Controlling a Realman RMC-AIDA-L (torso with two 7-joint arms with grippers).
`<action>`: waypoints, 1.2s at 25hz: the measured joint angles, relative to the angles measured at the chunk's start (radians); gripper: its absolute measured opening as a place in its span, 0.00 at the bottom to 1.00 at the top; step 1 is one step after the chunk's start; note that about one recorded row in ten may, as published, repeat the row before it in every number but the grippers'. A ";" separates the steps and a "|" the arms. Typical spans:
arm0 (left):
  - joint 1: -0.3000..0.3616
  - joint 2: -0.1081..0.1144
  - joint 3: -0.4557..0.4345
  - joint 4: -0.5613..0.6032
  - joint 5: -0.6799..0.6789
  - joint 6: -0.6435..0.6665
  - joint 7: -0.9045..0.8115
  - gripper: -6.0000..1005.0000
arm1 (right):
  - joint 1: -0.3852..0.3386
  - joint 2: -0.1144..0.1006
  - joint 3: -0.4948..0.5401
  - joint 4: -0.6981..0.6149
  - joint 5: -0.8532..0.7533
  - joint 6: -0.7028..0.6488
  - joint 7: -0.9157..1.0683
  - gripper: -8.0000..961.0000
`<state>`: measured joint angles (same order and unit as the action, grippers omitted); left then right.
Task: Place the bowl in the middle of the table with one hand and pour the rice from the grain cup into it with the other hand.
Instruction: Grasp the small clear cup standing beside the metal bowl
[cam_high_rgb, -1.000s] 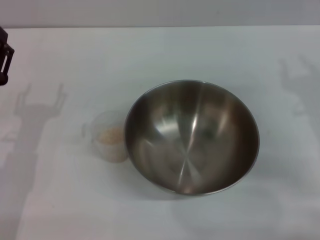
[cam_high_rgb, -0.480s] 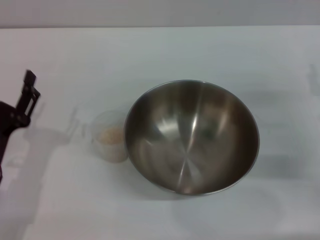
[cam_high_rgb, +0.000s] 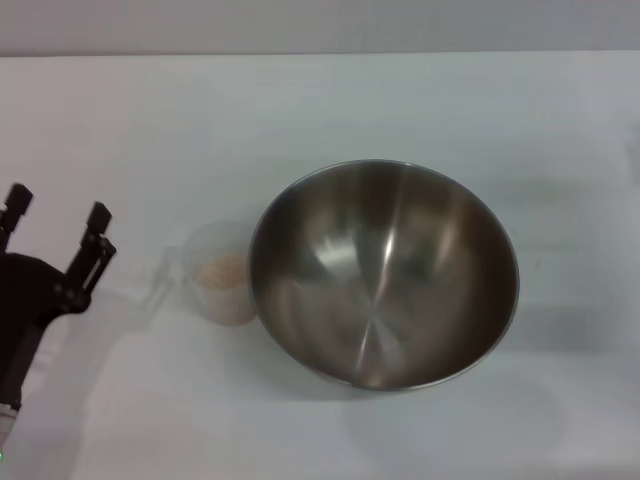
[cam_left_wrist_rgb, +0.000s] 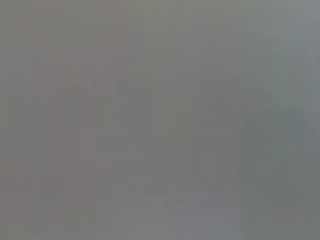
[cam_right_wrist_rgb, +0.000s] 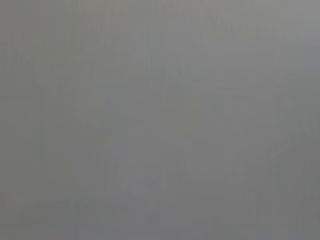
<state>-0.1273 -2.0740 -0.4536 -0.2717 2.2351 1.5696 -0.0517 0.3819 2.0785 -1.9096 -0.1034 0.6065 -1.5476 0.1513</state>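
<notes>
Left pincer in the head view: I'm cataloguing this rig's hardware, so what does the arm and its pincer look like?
The left pincer is matte black: two slim, straight fingers ending in small squared-off tips, set on a bulkier black wrist body with a linkage-like bracket. No cables, markings or coverings are visible. Both wrist views are featureless grey, and the right arm is out of view.

No legible text, label, brand or number anywhere.

Black two-pronged left pincer (cam_high_rgb: 55, 212)
</notes>
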 joint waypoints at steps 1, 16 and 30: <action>0.006 0.000 0.013 0.000 0.000 -0.009 -0.002 0.72 | 0.001 0.000 0.000 0.000 -0.001 0.004 0.000 0.55; 0.015 -0.003 0.126 -0.017 0.000 -0.140 0.000 0.71 | 0.013 -0.005 0.002 0.002 0.000 0.036 0.000 0.55; -0.035 -0.002 0.115 -0.004 -0.008 -0.252 0.005 0.70 | 0.012 -0.006 0.002 0.001 -0.007 0.033 0.000 0.55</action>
<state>-0.1619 -2.0758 -0.3385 -0.2760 2.2268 1.3172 -0.0471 0.3944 2.0724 -1.9080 -0.1026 0.6000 -1.5144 0.1514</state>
